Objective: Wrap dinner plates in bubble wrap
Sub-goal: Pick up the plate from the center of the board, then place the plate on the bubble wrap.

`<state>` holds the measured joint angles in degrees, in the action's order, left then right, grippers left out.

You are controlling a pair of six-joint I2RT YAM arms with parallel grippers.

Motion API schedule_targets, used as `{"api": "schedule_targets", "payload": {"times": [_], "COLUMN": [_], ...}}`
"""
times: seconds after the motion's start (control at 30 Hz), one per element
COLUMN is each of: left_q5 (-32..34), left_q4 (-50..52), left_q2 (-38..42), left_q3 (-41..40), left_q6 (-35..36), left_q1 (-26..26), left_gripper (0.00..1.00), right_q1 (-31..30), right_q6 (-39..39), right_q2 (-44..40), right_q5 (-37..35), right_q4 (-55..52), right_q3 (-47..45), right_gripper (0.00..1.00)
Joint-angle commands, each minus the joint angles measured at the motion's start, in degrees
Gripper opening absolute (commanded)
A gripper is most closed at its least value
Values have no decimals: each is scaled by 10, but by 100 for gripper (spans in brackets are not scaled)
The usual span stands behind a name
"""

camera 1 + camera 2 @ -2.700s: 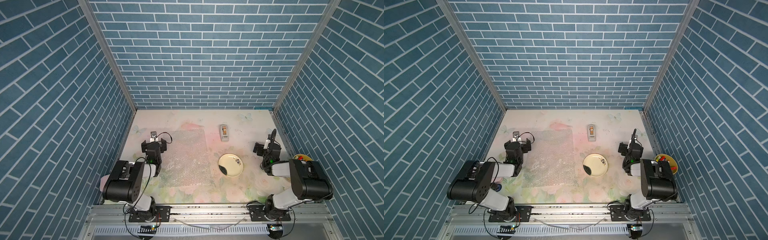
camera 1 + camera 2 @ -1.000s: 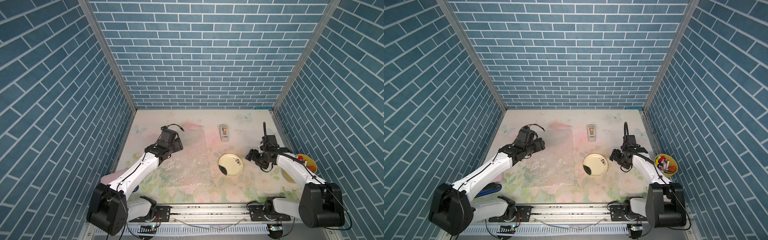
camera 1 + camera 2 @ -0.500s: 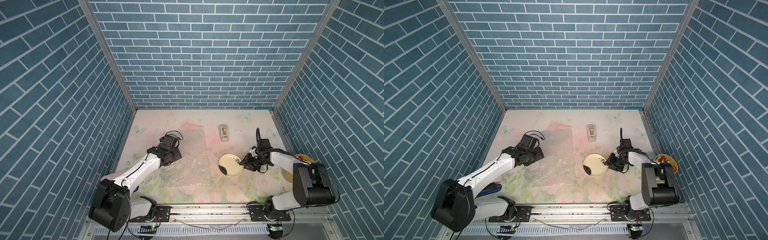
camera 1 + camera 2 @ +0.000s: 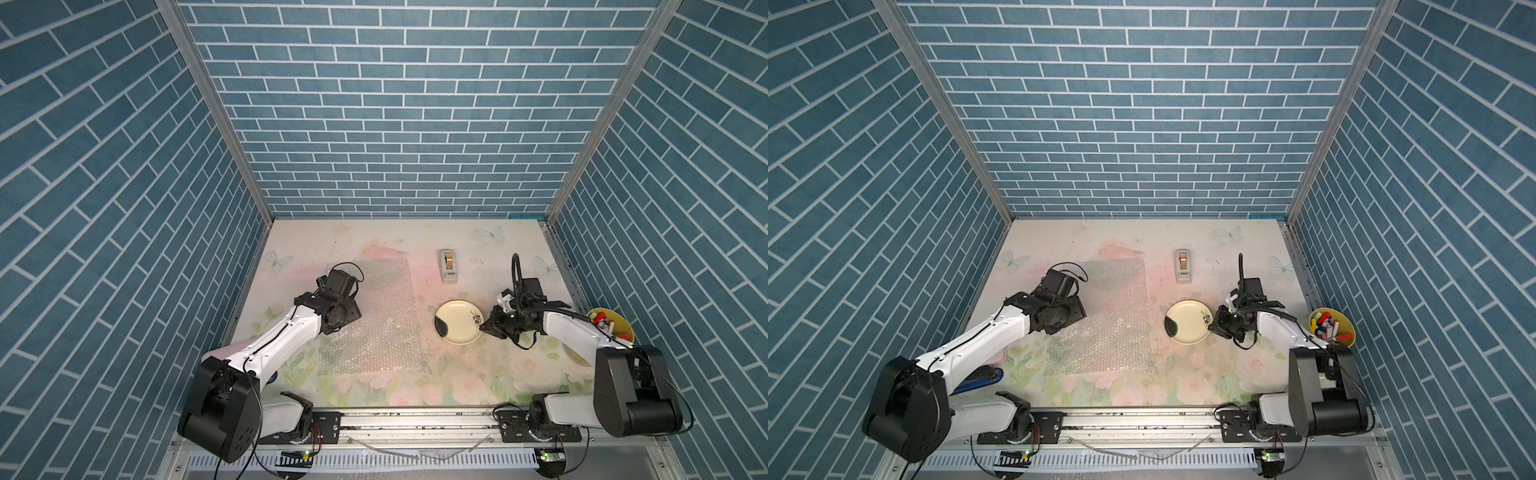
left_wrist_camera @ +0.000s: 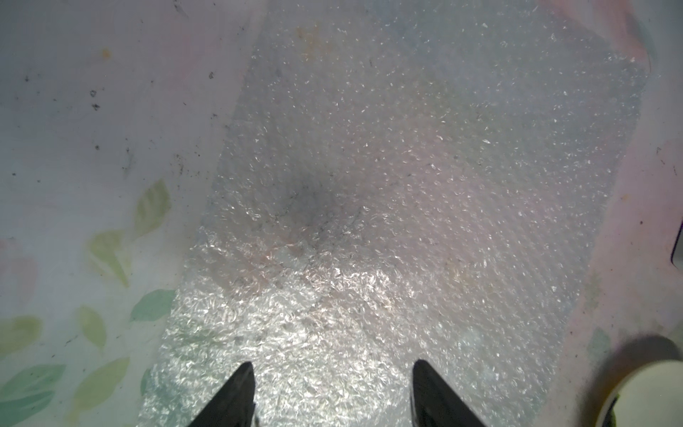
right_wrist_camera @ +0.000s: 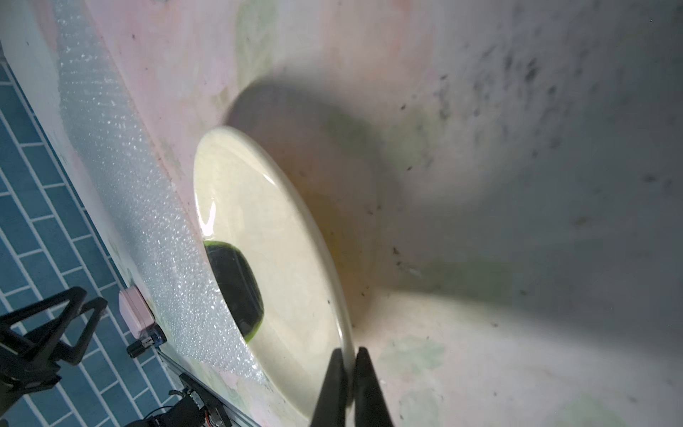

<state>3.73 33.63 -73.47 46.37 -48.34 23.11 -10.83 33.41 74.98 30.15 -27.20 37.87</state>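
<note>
Seen from above, a floral-print desk (image 4: 374, 237) sits inside blue brick-pattern walls. Two white-and-black robot arms are mounted along its near edge.

The left arm (image 4: 282, 336) stretches diagonally forward from its base, and its wrist bends down over the left part of the bubble wrap (image 4: 374, 328). This large clear sheet lies flat on the desk. In the left wrist view the left jaws stand well apart just above the glinting plastic, gripping nothing.

The right arm (image 4: 573, 332) is folded at its base, and its forearm runs low toward the middle of the desk. The right jaws are clamped on the rim of the dinner plate (image 4: 457, 322), on the side nearest that arm. The plate is small, round and cream-yellow, with a dark brushstroke blotch and a cluster of specks. In the right wrist view the black fingertips (image 6: 332, 377) pinch the rim between them.

The plate sits to the right of the bubble wrap, near it but apart, with its rim raised off the desk.

A grey tape dispenser (image 4: 448, 266) stands farther back, and a yellow bucket of markers (image 4: 610, 328) sits at the desk's right edge.
</note>
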Motion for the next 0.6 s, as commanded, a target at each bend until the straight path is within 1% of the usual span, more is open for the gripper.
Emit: {"api": "schedule_targets", "payload": {"times": [0.0,0.07,0.13,0.2,0.27,0.37,0.43,0.57], "left_q5": [33,43,52,59,57,42,37,36], "left_q4": [36,46,55,58,55,38,31,12], "left_q2": [21,32,43,52,59,61,60,61], "left_q3": [27,37,46,51,50,41,35,15], "left_q6": [5,12,16,20,19,18,17,6], "left_q1": [-2,-2,-2,-2,-2,-2,-3,-7], "left_gripper": [68,68,68,67,65,62,59,53], "right_q1": [-65,-113,-165,-216,-251,-289,-303,-319], "right_q6": [25,46,65,81,95,104,108,120], "right_q2": [-50,-46,-17,41,112,217,273,355], "right_q5": [-33,-41,-52,-67,-75,-85,-87,-62], "right_q4": [-61,-61,-47,-27,-4,23,28,36], "right_q3": [67,105,150,210,268,364,418,489], "right_gripper": [0,0,0,0,0,0,0,0]}}
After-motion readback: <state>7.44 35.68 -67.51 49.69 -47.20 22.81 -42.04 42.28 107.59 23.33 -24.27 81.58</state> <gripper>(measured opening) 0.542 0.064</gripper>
